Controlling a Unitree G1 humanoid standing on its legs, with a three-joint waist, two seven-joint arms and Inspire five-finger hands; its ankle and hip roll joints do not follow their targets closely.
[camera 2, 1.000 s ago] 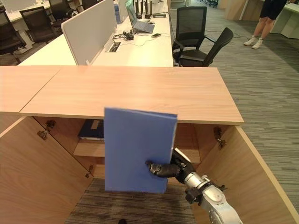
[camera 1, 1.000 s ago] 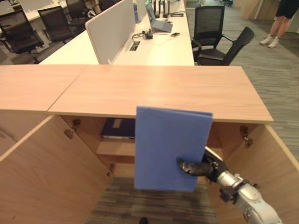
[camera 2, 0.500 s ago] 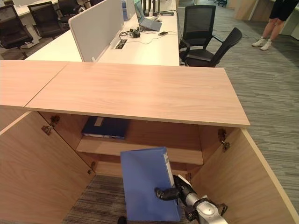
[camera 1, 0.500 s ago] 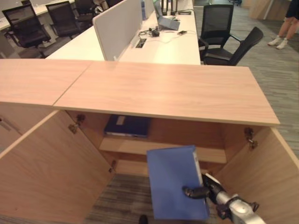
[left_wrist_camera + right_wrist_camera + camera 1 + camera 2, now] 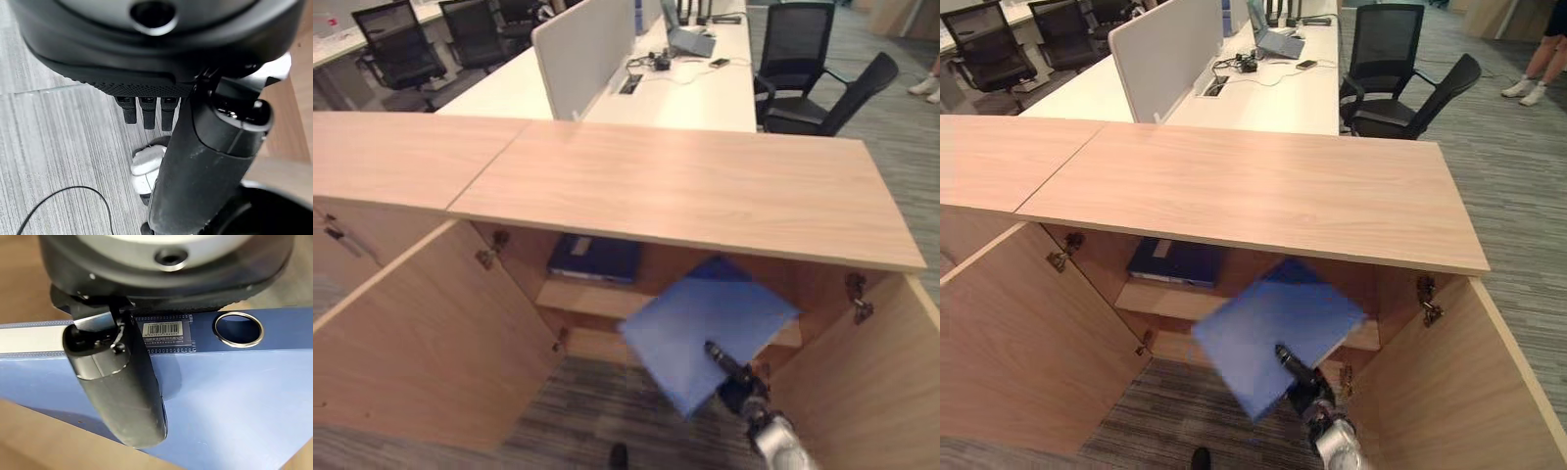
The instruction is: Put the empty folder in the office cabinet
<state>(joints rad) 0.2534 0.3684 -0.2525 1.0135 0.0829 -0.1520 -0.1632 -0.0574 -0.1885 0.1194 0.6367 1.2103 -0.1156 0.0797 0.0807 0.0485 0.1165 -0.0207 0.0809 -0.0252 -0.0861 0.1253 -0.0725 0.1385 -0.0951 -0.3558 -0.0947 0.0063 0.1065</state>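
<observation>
Since the earlier frames, when it stood upright in front of the cabinet top, the blue folder [image 5: 710, 323] has dropped and turned aslant, its far corner now reaching in under the cabinet [image 5: 705, 186] top. Seen from the left eye, the right hand [image 5: 732, 367] grips the folder's near edge, thumb on top, in front of the open doors. A dark folder [image 5: 595, 258] already lies on the upper shelf [image 5: 587, 299].

From the right eye, the blue folder hangs tilted, about level with that shelf's front edge, and seems partly inside the opening; it is not yet resting on anything that I can see.

At the left wrist, the left hand [image 5: 146, 110] hangs over the carpet with straight fingers, holding nothing.

At the right wrist, the thumb [image 5: 117, 387] is clamped down on the folder's cover beside its spine. Carrying is done; pushing in and letting go remain.
</observation>
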